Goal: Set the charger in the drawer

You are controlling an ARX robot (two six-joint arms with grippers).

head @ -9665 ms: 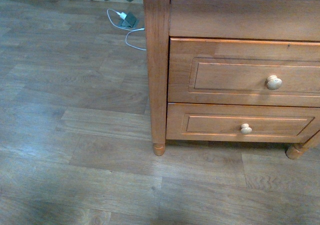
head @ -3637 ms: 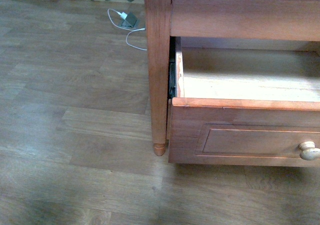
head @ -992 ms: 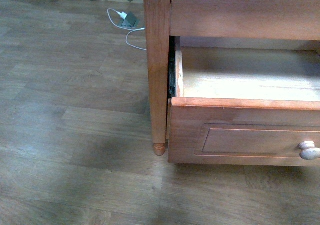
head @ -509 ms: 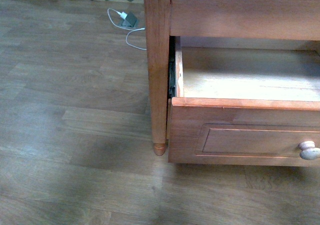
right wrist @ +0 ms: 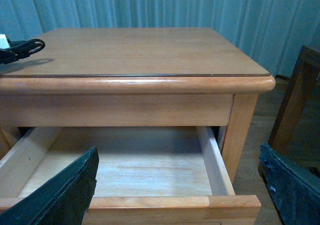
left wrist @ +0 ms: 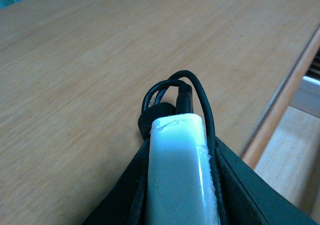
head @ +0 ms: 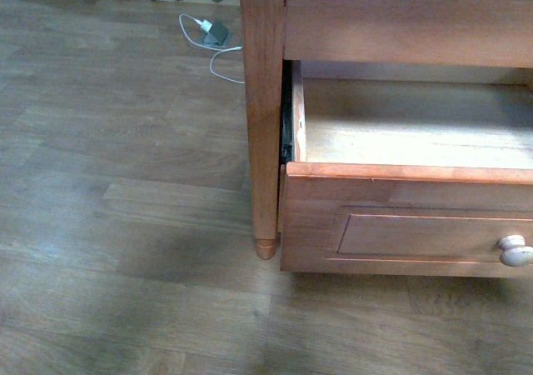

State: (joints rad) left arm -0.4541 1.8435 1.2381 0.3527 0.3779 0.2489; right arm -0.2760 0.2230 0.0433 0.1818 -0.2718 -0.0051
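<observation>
tabletop [left wrist: 75,85] under charger [left wrist: 177,155], drawer [head: 400,172] open

Front + R wrist cams on open drawer [head: 408,172]; L wrist close over tabletop [left wrist: 100,60]

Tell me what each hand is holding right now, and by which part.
Left hand clamps the charger by the sides of its white plug block, black cable poking out ahead. Right hand is open and holds nothing, facing the open drawer.

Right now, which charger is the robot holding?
The white charger with the black cable, clamped in the left gripper over the tabletop. The grey-green one with the white cable lies on the floor.
</observation>
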